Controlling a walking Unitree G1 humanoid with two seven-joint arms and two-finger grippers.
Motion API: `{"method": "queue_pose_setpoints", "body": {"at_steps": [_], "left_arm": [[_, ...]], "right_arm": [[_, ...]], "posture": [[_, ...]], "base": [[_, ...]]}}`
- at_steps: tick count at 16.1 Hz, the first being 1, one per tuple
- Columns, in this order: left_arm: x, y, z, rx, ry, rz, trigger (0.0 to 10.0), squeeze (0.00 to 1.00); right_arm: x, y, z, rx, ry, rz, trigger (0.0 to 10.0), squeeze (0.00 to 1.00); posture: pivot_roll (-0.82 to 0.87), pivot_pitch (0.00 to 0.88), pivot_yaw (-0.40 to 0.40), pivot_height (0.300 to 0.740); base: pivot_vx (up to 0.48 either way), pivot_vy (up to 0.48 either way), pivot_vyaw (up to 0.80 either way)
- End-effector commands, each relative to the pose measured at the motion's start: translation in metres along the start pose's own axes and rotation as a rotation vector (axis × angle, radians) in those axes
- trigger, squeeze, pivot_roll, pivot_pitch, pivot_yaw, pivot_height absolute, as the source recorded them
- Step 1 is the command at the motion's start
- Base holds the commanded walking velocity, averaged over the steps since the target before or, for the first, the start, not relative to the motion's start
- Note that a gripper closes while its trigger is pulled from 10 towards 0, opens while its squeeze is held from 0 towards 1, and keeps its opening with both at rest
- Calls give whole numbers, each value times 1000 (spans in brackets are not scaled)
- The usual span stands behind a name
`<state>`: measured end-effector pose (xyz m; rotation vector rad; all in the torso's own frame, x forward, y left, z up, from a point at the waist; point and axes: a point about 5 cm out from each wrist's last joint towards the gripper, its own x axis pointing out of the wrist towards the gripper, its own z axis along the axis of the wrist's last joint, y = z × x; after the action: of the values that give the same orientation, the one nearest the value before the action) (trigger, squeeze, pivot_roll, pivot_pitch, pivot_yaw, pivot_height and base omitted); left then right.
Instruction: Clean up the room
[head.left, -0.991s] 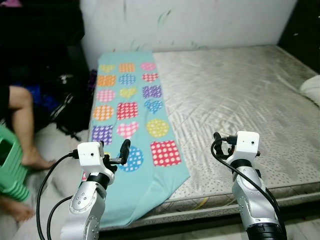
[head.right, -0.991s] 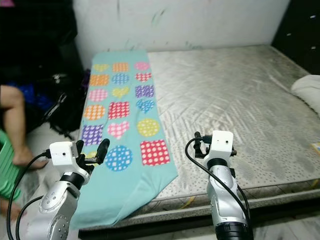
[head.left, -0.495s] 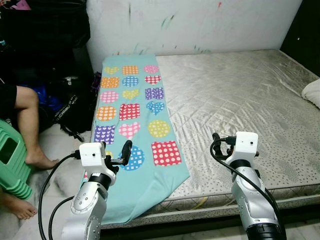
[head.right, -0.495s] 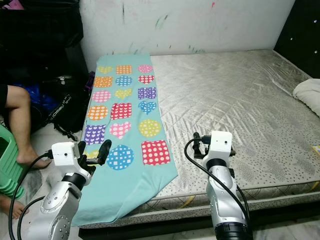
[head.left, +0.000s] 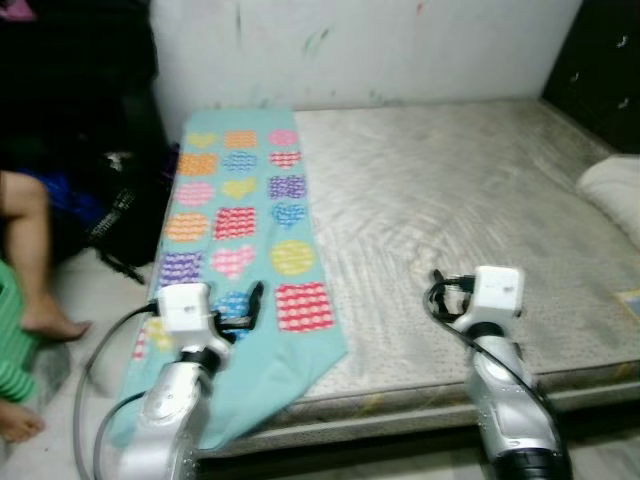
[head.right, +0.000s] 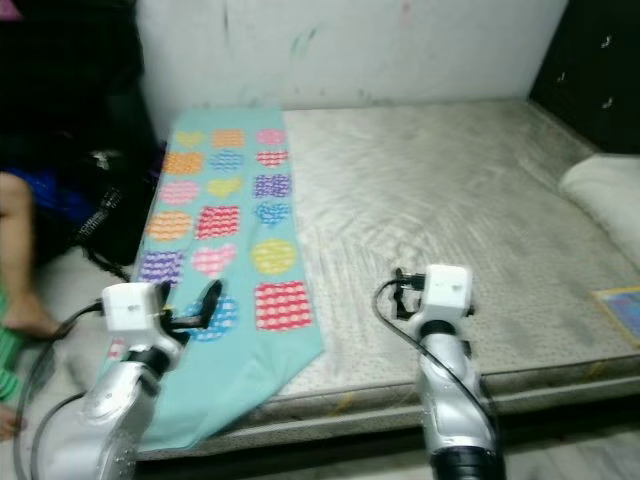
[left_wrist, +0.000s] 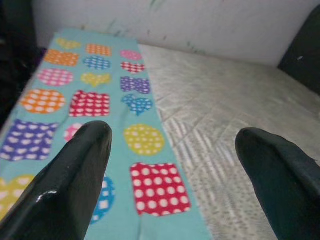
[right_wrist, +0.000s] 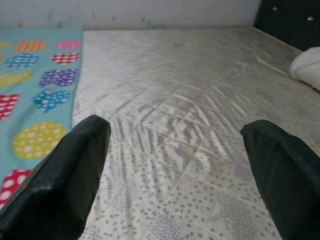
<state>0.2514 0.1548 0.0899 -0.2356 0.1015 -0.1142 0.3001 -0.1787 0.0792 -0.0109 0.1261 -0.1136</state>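
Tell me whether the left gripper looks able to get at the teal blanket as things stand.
Probably yes: the left gripper hangs open above the teal blanket's near end on the mattress, with nothing between.

One bed (head.left: 480, 190) with a bare mattress. One turquoise blanket (head.left: 240, 225) lies along its left side, printed with coloured dotted patches in rows of three. One white pillow (head.right: 605, 195) at the bed's right edge. One black bag (head.left: 120, 215) on the floor. One person's legs (head.left: 30, 250) at the left. Two robot arms, each with one pincer: the left pincer (left_wrist: 175, 165) and the right pincer (right_wrist: 175, 165), both spread wide.
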Motion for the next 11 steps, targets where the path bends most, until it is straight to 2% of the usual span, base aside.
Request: {"method": "queue_pose_setpoints", "body": {"at_steps": [1,11], "left_arm": [[1,-4,2,-21,-13,-7,10000,0],[0,-8,5,-23,-34,-45,10000,0]], "right_arm": [[1,-4,0,-8,-2,-14,10000,0],[0,-4,-2,-12,8,-8,10000,0]], "posture": [[-90,0,22,740],[-94,0,21,740]], "base": [[0,0,0],[0,0,0]]}}
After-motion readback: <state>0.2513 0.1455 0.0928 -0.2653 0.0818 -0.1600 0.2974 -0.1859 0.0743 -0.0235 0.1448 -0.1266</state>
